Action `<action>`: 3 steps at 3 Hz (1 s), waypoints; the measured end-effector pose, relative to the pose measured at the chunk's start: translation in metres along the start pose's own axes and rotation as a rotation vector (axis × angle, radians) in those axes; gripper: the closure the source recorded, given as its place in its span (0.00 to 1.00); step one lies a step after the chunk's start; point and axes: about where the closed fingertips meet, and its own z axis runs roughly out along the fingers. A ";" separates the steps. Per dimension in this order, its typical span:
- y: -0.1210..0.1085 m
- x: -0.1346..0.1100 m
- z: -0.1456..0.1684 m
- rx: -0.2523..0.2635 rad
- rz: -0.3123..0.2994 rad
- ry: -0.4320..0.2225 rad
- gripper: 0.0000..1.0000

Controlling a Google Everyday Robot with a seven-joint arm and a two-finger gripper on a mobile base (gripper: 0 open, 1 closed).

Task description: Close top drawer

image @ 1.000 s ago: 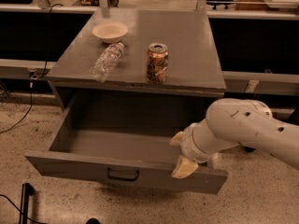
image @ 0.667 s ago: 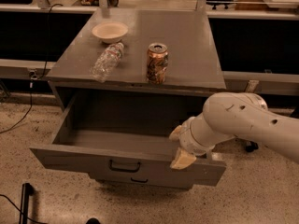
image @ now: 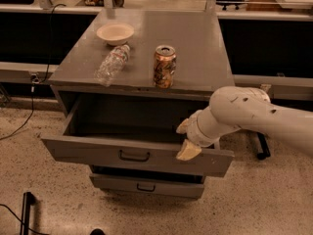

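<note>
The gripper (image: 186,139) is set, fingers spread, astride the top drawer (image: 98,151) front right of its handle (image: 134,156); the push is best directed squarely inward to avoid skewing.

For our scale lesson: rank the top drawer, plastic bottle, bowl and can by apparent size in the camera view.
The top drawer, the gripper at its front edge.
Can and plastic bottle: too alike to rank.
Bowl: smallest-looking, but farthest back.

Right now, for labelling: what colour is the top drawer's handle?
Black handle, camera view; gripper at top drawer front, right side.
</note>
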 end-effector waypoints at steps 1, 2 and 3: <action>-0.010 -0.001 -0.005 0.024 -0.005 -0.006 0.46; -0.007 -0.009 -0.022 0.039 -0.015 -0.043 0.45; 0.013 -0.023 -0.047 0.032 -0.027 -0.118 0.43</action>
